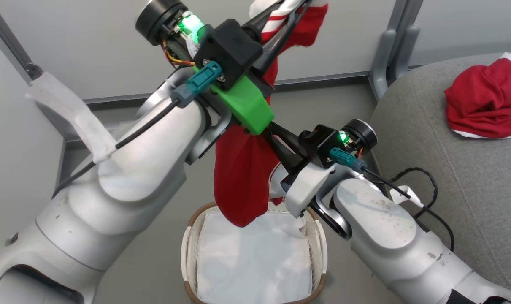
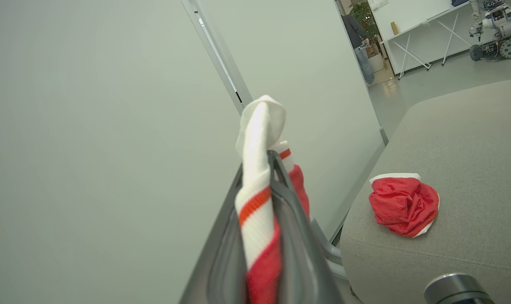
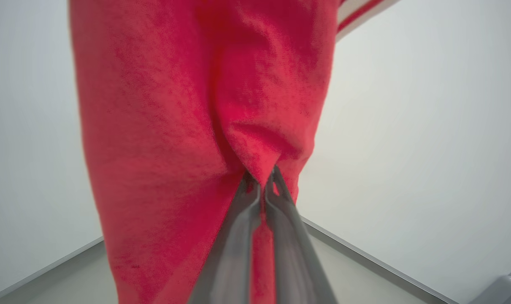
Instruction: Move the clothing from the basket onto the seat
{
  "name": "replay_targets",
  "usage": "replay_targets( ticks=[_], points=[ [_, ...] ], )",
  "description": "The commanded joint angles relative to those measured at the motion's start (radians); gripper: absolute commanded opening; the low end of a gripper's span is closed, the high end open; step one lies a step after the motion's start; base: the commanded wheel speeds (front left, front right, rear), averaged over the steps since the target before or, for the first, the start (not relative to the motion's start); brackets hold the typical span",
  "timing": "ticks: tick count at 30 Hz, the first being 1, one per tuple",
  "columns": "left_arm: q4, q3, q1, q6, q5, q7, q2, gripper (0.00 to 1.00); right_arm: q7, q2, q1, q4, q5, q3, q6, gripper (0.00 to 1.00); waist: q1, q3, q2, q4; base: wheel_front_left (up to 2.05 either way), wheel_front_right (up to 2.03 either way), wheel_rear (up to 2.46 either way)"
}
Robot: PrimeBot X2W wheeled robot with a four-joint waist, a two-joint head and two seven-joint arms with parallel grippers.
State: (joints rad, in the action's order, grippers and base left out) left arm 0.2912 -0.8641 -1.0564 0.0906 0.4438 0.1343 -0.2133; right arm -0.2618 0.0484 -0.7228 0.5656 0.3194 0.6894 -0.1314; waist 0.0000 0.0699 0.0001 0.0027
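A red garment (image 1: 240,177) with a white striped band hangs from my raised left gripper (image 1: 295,10), which is shut on the band (image 2: 255,202). Its lower end dangles just above the basket (image 1: 187,249). My right gripper (image 1: 276,137) reaches in from the right and is shut on a fold in the red cloth (image 3: 175,105) partway down, fingers (image 3: 244,202) pressed together. A second red garment (image 1: 487,101) with white trim lies crumpled on the grey seat (image 1: 449,177), also seen as a red garment (image 2: 403,204) on the seat (image 2: 470,139) in the left wrist view.
A plain white sheet (image 1: 255,261) lines the basket on the floor. Pale partition panels stand behind, with a grey post (image 1: 390,55) beside the seat. A black cable (image 1: 428,185) lies on the seat's near edge. A white table (image 2: 424,33) stands far off.
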Motion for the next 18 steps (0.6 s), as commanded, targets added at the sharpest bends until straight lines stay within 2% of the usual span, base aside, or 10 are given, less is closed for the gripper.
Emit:
replay_targets(
  ticks=[1, 9, 10, 11, 12, 13, 18],
  points=[
    [0.005, 0.01, 0.019, -0.009, 0.01, 0.001, -0.016, 0.0, -0.005, 0.004, 0.01, -0.005, 0.002, -0.007, 0.001, 0.0, 0.0, 0.0, -0.0001, -0.003, 0.0, 0.0, 0.0],
    [0.037, 0.047, 0.073, -0.032, 0.053, 0.015, -0.062, 0.0, -0.005, 0.004, 0.016, -0.021, -0.016, -0.056, 0.001, 0.0, 0.0, 0.008, -0.0001, -0.018, 0.0, 0.0, 0.0],
    [0.041, 0.052, 0.082, -0.036, 0.062, 0.017, -0.067, 0.27, -0.005, 0.004, 0.018, -0.022, -0.019, -0.062, 0.001, 0.0, 0.0, 0.009, -0.0001, -0.02, 0.0, 0.0, 0.0],
    [0.045, 0.061, 0.096, -0.043, 0.075, 0.02, -0.07, 0.46, -0.005, 0.004, 0.019, -0.023, -0.023, -0.069, 0.001, 0.0, 0.0, 0.01, -0.0001, -0.022, 0.0, 0.0, 0.0],
    [0.048, 0.07, 0.112, -0.047, 0.088, 0.026, -0.073, 0.89, -0.005, 0.004, 0.021, -0.023, -0.025, -0.079, 0.001, 0.0, 0.0, 0.011, -0.0001, -0.023, 0.0, 0.0, 0.0],
    [0.05, 0.075, 0.125, -0.05, 0.097, 0.027, -0.075, 1.0, -0.005, 0.004, 0.022, -0.022, -0.029, -0.088, 0.001, 0.0, 0.0, 0.011, -0.0001, -0.024, 0.0, 0.0, 0.0],
    [0.05, 0.104, 0.202, -0.074, 0.148, 0.048, -0.083, 1.0, -0.005, 0.004, 0.021, -0.015, -0.056, -0.145, 0.001, 0.0, 0.0, 0.017, -0.0001, -0.028, 0.0, 0.0, 0.0]
  ],
)
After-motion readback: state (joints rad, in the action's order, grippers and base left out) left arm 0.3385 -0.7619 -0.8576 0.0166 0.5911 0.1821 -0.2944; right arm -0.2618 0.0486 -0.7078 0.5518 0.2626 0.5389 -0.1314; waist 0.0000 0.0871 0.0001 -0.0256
